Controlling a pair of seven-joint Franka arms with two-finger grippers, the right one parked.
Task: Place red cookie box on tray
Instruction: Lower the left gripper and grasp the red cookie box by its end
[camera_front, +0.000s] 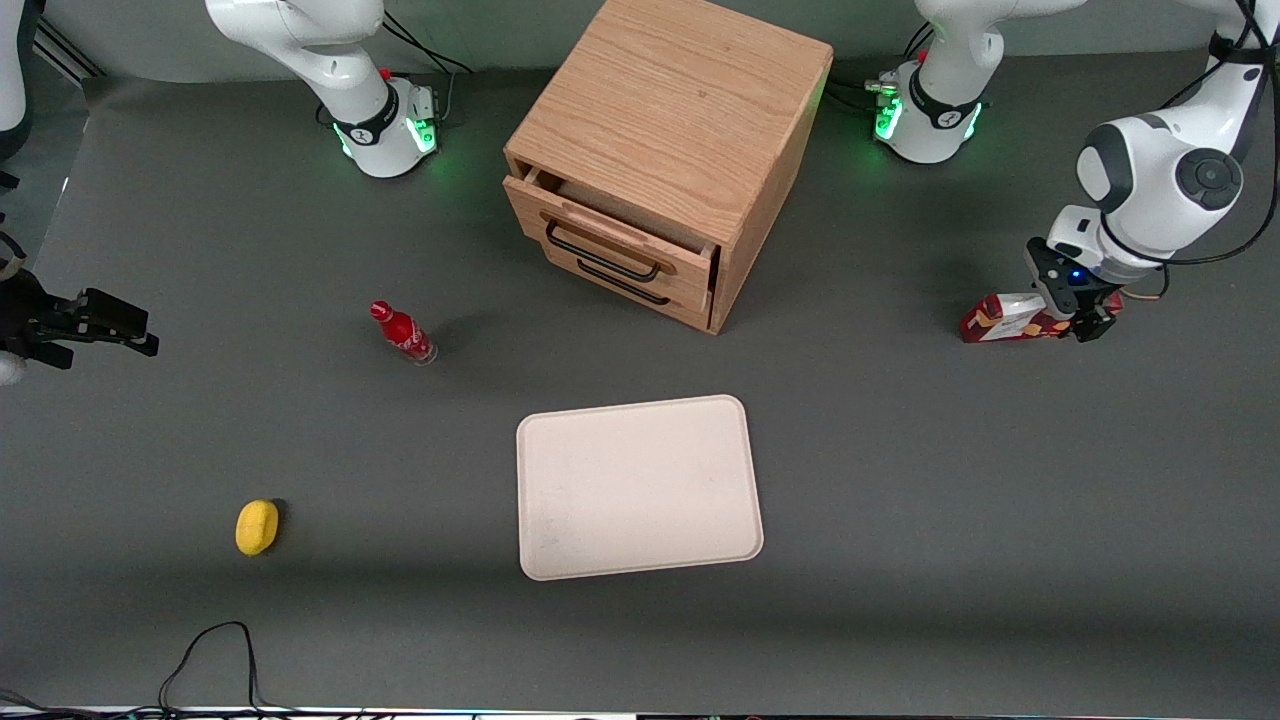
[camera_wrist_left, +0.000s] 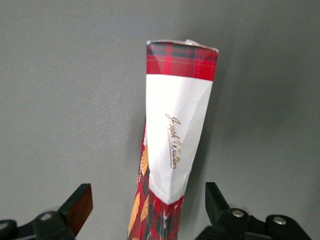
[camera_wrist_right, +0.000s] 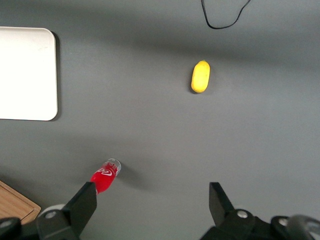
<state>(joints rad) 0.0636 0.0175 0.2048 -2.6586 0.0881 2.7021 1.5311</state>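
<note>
One tray (camera_front: 640, 540) (bare); open-fingered gripper (camera_wrist_left: 147, 207) straddles the red cookie box (camera_wrist_left: 175, 135).

red cookie box (camera_wrist_left: 172, 145): dark-red tartan, white patch with gold script, golden-orange cookies
gripper (camera_front: 1082, 322): black, over the box's end
tray (camera_front: 637, 487): pale cream
bottle (camera_front: 403, 333): red
cabinet (camera_front: 660, 150): light oak, black handles
lemon (camera_front: 257, 526): yellow
table (camera_front: 950, 500): dark grey

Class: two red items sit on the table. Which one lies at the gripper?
The red cookie box, between the open gripper fingers; the red bottle lies toward the parked arm's end.
</note>
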